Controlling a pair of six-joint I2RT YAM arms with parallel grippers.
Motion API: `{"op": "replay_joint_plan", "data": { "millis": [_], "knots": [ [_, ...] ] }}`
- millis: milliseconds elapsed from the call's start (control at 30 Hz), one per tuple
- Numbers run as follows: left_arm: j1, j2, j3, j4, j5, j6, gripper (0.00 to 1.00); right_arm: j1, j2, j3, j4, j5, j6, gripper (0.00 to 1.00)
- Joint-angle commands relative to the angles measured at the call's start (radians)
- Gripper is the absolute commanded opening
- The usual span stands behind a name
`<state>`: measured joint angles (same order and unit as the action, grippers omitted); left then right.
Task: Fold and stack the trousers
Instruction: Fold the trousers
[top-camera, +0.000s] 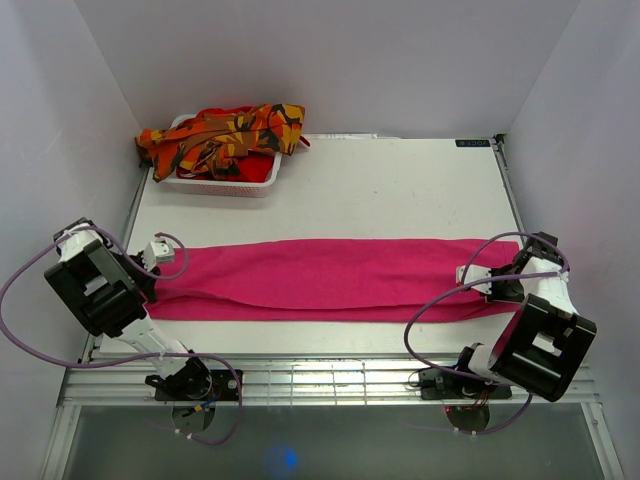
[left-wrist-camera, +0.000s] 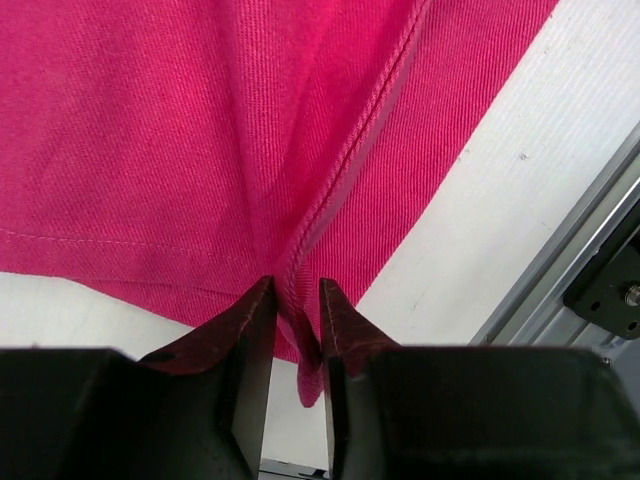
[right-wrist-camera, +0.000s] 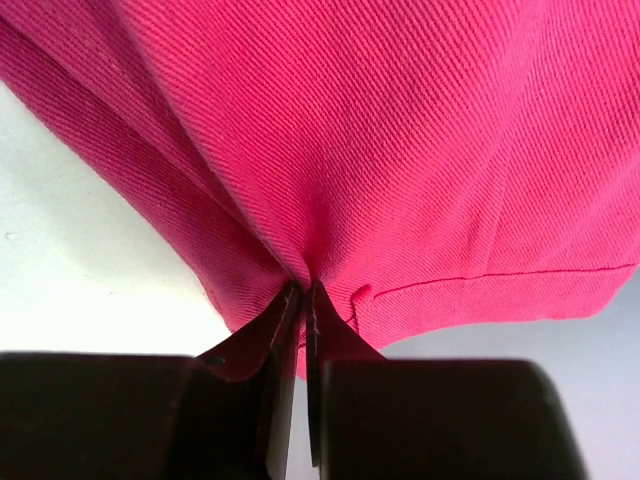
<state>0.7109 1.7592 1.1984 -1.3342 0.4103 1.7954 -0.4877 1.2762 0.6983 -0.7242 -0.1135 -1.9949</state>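
Note:
The pink trousers (top-camera: 330, 275) lie folded lengthwise in a long band across the table's near half. At the band's left end, my left gripper (top-camera: 153, 284) is closing on a seamed edge of the cloth. The left wrist view shows that seam (left-wrist-camera: 350, 150) running down between the fingers of the left gripper (left-wrist-camera: 297, 285). My right gripper (top-camera: 497, 283) holds the right end. Its jaws (right-wrist-camera: 303, 287) are pressed tight on a pinch of pink cloth (right-wrist-camera: 400, 130) near a hem. The orange camouflage trousers (top-camera: 225, 135) lie crumpled in and over a basket at the back left.
The white slotted basket (top-camera: 215, 187) stands at the back left corner of the white table (top-camera: 400, 190). An aluminium rail (top-camera: 330, 380) runs along the near edge by the arm bases. White walls close in both sides and the back.

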Motion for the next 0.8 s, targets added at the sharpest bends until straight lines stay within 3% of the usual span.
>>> {"op": "replay_joint_plan", "data": {
  "millis": [0, 167, 200, 267, 400, 667, 767],
  "knots": [
    [-0.005, -0.061, -0.017, -0.007, -0.011, 0.042, 0.33, 0.005, 0.005, 0.013, 0.016, -0.003, -0.012, 0.08],
    [-0.01, -0.067, -0.025, 0.01, -0.045, 0.061, 0.17, 0.005, 0.022, 0.055, -0.007, -0.015, 0.014, 0.08],
    [-0.011, -0.069, -0.025, 0.013, -0.051, 0.062, 0.08, 0.005, 0.023, 0.067, -0.011, -0.021, 0.024, 0.08],
    [-0.014, -0.073, -0.014, 0.036, -0.054, 0.062, 0.0, 0.005, 0.028, 0.082, -0.018, -0.035, 0.036, 0.08],
    [-0.021, -0.075, 0.062, 0.119, -0.007, 0.021, 0.0, 0.006, 0.054, 0.142, -0.02, -0.063, 0.088, 0.08],
    [-0.057, -0.056, 0.445, 0.285, 0.203, -0.197, 0.0, 0.005, 0.18, 0.392, -0.125, -0.103, 0.225, 0.08],
    [-0.044, -0.104, 0.437, 0.288, 0.228, -0.197, 0.0, -0.003, 0.144, 0.37, -0.142, -0.101, 0.191, 0.08]
  ]
}}
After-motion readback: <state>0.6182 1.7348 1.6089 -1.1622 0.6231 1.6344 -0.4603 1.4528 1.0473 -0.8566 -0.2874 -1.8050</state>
